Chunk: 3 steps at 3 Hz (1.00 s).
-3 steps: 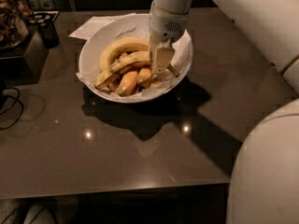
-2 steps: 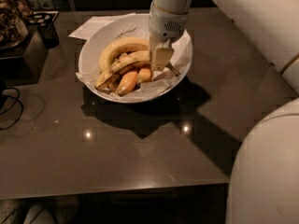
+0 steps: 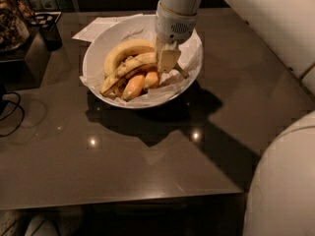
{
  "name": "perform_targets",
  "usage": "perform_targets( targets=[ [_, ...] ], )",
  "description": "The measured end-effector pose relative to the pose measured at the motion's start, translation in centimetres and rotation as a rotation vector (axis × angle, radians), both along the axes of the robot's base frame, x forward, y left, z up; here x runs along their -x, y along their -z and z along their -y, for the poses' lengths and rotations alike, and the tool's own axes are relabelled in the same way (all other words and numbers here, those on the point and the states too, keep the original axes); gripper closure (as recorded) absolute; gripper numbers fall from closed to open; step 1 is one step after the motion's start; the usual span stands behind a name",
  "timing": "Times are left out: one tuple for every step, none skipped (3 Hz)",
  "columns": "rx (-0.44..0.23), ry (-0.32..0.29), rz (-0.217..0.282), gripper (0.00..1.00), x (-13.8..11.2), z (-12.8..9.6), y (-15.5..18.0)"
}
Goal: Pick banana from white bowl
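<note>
We saw the gripper (image 3: 169, 60) low inside the white bowl (image 3: 93, 48), right of its centre, at the stem end of the banana (image 3: 130, 69). How wide it stood, or whether it held anything, we could not tell. The banana lay slantwise on the paper lining (image 3: 194, 53), between a plump yellow banana (image 3: 125, 50) and two stubby orange ones (image 3: 134, 86)

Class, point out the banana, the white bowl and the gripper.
banana (image 3: 131, 66), camera view, its middle.
white bowl (image 3: 93, 50), camera view, left wall.
gripper (image 3: 168, 65), camera view, tip, down in the bowl at the banana.
</note>
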<state>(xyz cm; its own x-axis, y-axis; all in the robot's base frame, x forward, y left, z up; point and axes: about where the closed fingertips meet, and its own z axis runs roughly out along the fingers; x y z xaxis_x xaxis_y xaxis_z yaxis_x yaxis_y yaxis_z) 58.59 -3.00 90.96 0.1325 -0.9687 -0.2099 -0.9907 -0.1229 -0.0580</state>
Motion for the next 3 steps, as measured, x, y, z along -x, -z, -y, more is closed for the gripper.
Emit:
perform_targets(
  targets=[
    [-0.052,0.042,0.024,1.00,-0.74,0.16,-1.24],
    [-0.053,0.042,0.024,1.00,-0.75,0.15,-1.26],
    [-0.091,0.048,0.040,1.00,-1.06,-0.70,-1.95]
  ],
)
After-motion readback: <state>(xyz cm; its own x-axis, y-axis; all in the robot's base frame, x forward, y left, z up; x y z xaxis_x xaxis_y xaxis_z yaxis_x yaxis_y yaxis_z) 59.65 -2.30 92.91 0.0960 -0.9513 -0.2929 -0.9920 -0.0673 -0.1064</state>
